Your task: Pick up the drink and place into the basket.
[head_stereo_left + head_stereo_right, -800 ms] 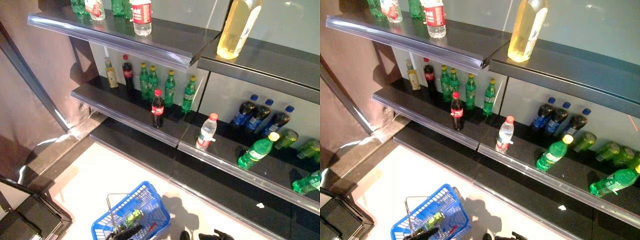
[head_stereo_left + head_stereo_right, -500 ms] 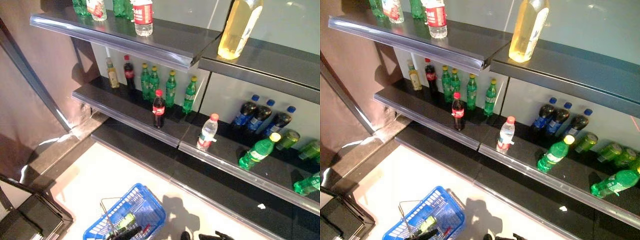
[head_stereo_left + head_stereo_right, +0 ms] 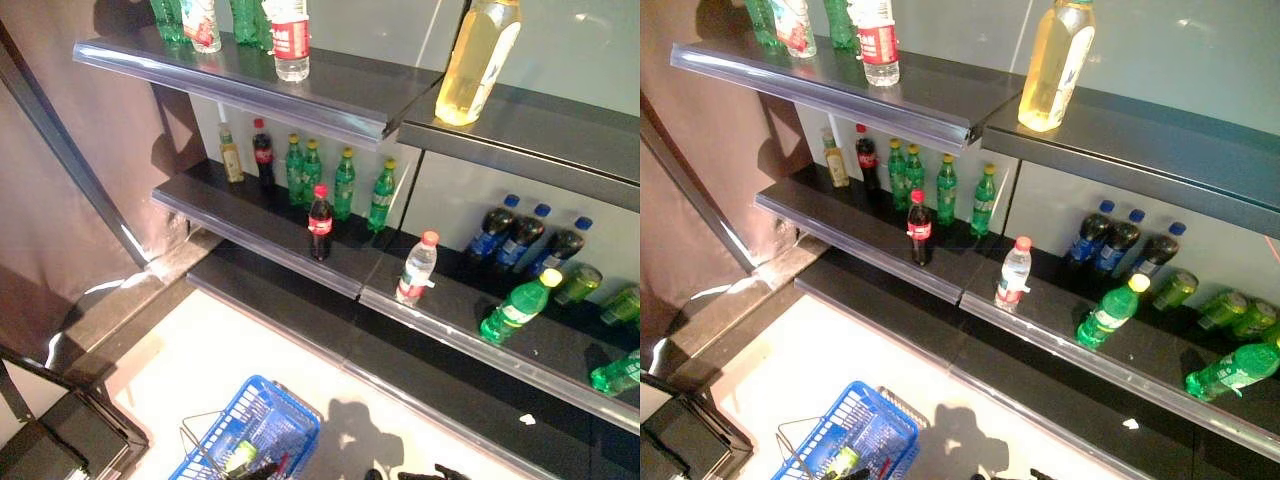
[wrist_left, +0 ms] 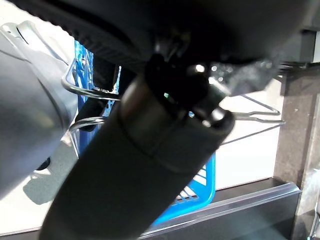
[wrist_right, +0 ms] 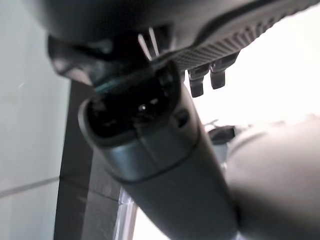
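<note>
One small green bottle (image 3: 240, 456) already lies in the blue basket (image 3: 290, 420), directly below your left hand (image 4: 150, 165). It rests on its side on the basket floor, slim, with a pale label; its cap is too small to make out.

The left hand sits over the middle of the basket. In the wrist view its fingers look hooked through the wire handles (image 4: 92, 90), so I judge it is carrying the basket and has no drink in it.

Up and away from both hands, well apart from them, the middle shelf (image 3: 260, 215) holds most of the stock. A dark cola bottle (image 3: 320, 222) stands alone at the front edge. To its right stands a clear bottle with a red cap (image 3: 415, 268), and further right a green bottle (image 3: 515, 308) stands upright.

Your right hand (image 5: 165, 170) hangs low, to the right of the basket. I cannot tell whether it is open or closed, and no drink shows in it.

I judge you are between picks. Next, raise the right hand to a front-edge bottle, approach it from the side, and close around its body.
</note>
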### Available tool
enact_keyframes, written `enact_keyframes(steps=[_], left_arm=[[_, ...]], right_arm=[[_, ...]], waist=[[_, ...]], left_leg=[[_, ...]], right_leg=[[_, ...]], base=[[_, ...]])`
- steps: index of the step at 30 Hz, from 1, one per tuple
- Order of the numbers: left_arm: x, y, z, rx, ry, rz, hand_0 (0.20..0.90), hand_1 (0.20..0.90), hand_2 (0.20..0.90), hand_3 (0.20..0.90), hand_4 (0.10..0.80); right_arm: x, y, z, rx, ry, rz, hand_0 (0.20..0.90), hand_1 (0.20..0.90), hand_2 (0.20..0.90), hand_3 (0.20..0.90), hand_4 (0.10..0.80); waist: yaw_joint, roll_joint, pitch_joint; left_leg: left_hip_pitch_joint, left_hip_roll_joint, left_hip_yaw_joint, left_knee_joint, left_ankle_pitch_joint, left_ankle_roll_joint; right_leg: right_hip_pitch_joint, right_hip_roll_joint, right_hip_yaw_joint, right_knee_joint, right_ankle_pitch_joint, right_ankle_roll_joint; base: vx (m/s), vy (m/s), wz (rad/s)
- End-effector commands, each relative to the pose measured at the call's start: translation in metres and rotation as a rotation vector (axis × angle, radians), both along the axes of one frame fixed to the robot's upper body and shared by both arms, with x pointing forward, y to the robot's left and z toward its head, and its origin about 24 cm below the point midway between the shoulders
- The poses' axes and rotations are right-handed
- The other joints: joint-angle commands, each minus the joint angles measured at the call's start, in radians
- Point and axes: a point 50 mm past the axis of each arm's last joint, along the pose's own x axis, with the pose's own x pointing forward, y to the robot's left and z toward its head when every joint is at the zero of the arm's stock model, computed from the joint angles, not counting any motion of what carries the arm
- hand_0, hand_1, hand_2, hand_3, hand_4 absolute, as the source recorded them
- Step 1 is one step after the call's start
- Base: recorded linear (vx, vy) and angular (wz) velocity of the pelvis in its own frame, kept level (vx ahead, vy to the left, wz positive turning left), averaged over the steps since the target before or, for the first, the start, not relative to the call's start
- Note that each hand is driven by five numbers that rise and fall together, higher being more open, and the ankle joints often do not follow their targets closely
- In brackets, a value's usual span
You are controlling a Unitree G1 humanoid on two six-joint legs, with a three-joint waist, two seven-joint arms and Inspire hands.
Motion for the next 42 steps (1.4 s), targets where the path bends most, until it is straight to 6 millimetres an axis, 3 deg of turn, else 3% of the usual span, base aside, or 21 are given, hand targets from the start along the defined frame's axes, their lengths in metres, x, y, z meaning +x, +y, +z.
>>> enact_keyframes(steps=[1, 7, 10, 13, 17, 19, 21, 22, 23, 32, 42], left_arm=[[0.036, -0.005, 0.006, -0.009, -0.130, -0.050, 0.300, 0.300, 0.300, 0.200, 0.100], [0.038, -0.004, 0.008, -0.001, -0.134, -0.068, 0.300, 0.300, 0.300, 0.200, 0.100], [0.035, -0.001, 0.008, 0.005, -0.137, -0.069, 0.300, 0.300, 0.300, 0.200, 0.100], [0.032, 0.001, 0.009, 0.007, -0.136, -0.063, 0.300, 0.300, 0.300, 0.200, 0.100], [0.025, 0.001, 0.008, 0.009, -0.133, -0.055, 0.300, 0.300, 0.300, 0.200, 0.100], [0.023, 0.000, 0.008, 0.009, -0.131, -0.051, 0.300, 0.300, 0.300, 0.200, 0.100], [0.019, -0.002, 0.007, 0.007, -0.126, -0.039, 0.300, 0.300, 0.300, 0.200, 0.100], [0.018, -0.003, 0.006, 0.006, -0.125, -0.037, 0.300, 0.300, 0.300, 0.200, 0.100], [0.014, -0.004, 0.006, 0.004, -0.121, -0.028, 0.300, 0.300, 0.300, 0.200, 0.100], [0.001, -0.013, 0.003, -0.008, -0.104, -0.012, 0.300, 0.300, 0.300, 0.200, 0.100], [-0.002, -0.020, 0.002, -0.014, -0.087, -0.026, 0.300, 0.300, 0.300, 0.200, 0.100]], right_arm=[[0.009, -0.003, 0.005, -0.178, -0.044, 0.316, 0.900, 0.900, 0.900, 0.900, 0.800], [0.056, 0.007, 0.026, -0.193, -0.277, 0.425, 0.900, 0.900, 0.900, 0.900, 0.800], [0.089, 0.021, 0.056, -0.181, -0.478, 0.511, 0.900, 0.900, 0.900, 0.900, 0.800], [0.102, 0.027, 0.076, -0.170, -0.594, 0.559, 0.900, 0.900, 0.900, 0.900, 0.800], [0.124, 0.038, 0.126, -0.147, -0.873, 0.665, 0.900, 0.900, 0.900, 0.900, 0.800], [0.128, 0.040, 0.139, -0.143, -0.942, 0.676, 0.900, 0.900, 0.900, 0.900, 0.800], [0.137, 0.044, 0.177, -0.131, -1.120, 0.673, 0.900, 0.900, 0.900, 0.900, 0.800], [0.138, 0.044, 0.181, -0.132, -1.145, 0.671, 0.900, 0.900, 0.900, 0.900, 0.800], [0.140, 0.044, 0.201, -0.140, -1.245, 0.649, 0.900, 0.900, 0.900, 0.900, 0.800], [0.142, 0.035, 0.264, -0.211, -1.611, 0.426, 0.900, 0.900, 0.900, 0.900, 0.800], [0.161, 0.027, 0.289, -0.338, -1.757, 0.123, 0.900, 0.900, 0.900, 0.900, 0.800]], waist=[[0.010, -0.010, 0.024], [0.018, -0.020, 0.029], [0.015, -0.026, 0.030], [0.010, -0.029, 0.028], [0.001, -0.032, 0.021], [-0.002, -0.031, 0.019], [-0.009, -0.030, 0.014], [-0.010, -0.029, 0.013], [-0.013, -0.027, 0.010], [-0.020, -0.012, 0.010], [0.014, -0.005, 0.049]], left_leg=[[-0.049, 0.051, -0.071, -0.016, 0.065, -0.037], [-0.051, 0.051, -0.081, -0.016, 0.066, -0.036], [-0.054, 0.052, -0.084, -0.016, 0.068, -0.035], [-0.054, 0.053, -0.083, -0.016, 0.068, -0.035], [-0.054, 0.055, -0.079, -0.016, 0.066, -0.035], [-0.053, 0.056, -0.078, -0.016, 0.066, -0.035], [-0.052, 0.058, -0.074, -0.016, 0.065, -0.035], [-0.052, 0.058, -0.073, -0.016, 0.065, -0.035], [-0.052, 0.059, -0.071, -0.016, 0.064, -0.034], [-0.045, 0.070, -0.060, -0.016, 0.063, -0.032], [-0.086, 0.063, -0.096, 0.099, 0.042, -0.029]], right_leg=[[0.040, -0.112, -0.046, 0.012, 0.024, 0.080], [0.044, -0.114, -0.053, 0.011, 0.025, 0.082], [0.043, -0.115, -0.055, 0.010, 0.027, 0.085], [0.042, -0.114, -0.056, 0.010, 0.027, 0.086], [0.042, -0.114, -0.055, 0.008, 0.026, 0.089], [0.042, -0.114, -0.053, 0.009, 0.025, 0.089], [0.039, -0.115, -0.048, 0.010, 0.023, 0.091], [0.039, -0.114, -0.046, 0.010, 0.022, 0.091], [0.037, -0.115, -0.043, 0.010, 0.021, 0.092], [0.029, -0.119, -0.036, 0.032, 0.003, 0.091], [0.002, -0.109, -0.050, 0.144, -0.053, 0.047]], base=[[-0.022, -0.025, 0.07], [-0.011, -0.023, 0.08], [-0.001, -0.011, 0.01], [0.000, 0.000, 0.00], [0.000, 0.000, 0.00], [0.000, 0.000, 0.00], [0.037, 0.011, 0.00], [0.040, 0.023, 0.00], [0.000, 0.000, 0.00], [0.024, 0.014, -0.01], [0.055, 0.010, -0.01]])
